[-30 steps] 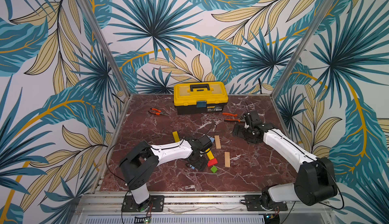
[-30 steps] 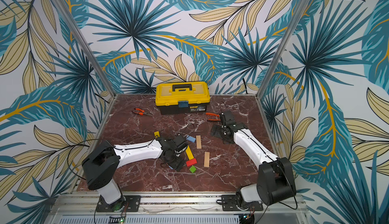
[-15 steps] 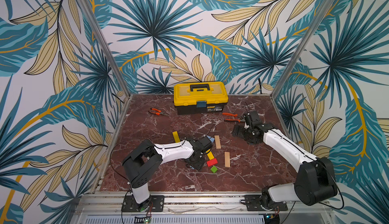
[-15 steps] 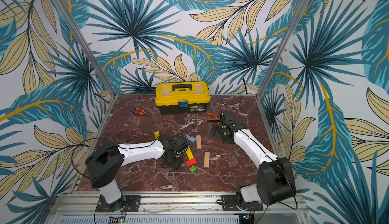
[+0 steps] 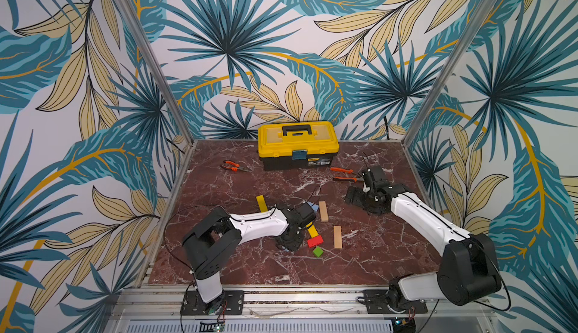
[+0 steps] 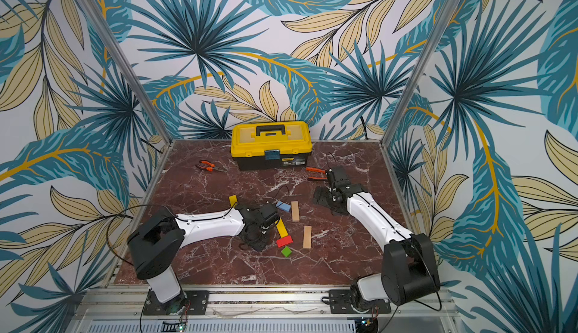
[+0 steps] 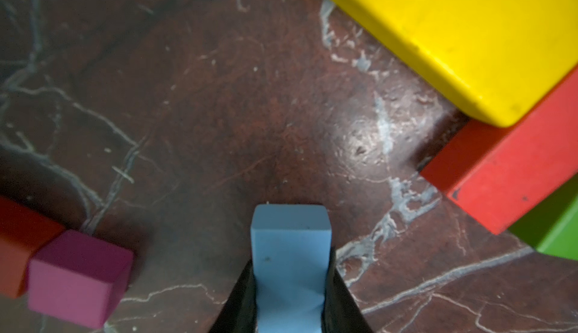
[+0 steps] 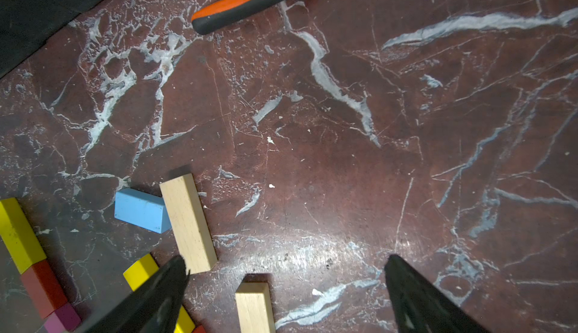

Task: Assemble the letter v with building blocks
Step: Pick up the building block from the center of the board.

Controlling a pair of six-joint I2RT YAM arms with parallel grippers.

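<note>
Your left gripper (image 7: 291, 262) pinches a light-blue block (image 7: 291, 222) by its sides, end forward, near the yellow bar (image 7: 453, 40), probably so you can lay it aligned as a V stroke. Your right gripper (image 8: 286, 262) stands wide, empty, farther from that bar.

This is a robotics lab cell staged like a workshop. A left arm (image 5: 256, 223) and a right arm (image 5: 422, 217) are bolted to an aluminium rail (image 5: 297, 298) at a red marble-look worktop (image 5: 375, 262). Leaf-print wall panels (image 5: 281, 50) on metal posts (image 5: 151, 59) box it in. A yellow toolbox (image 5: 298, 145) and orange-handled pliers (image 5: 233, 166) lie inside.
</note>
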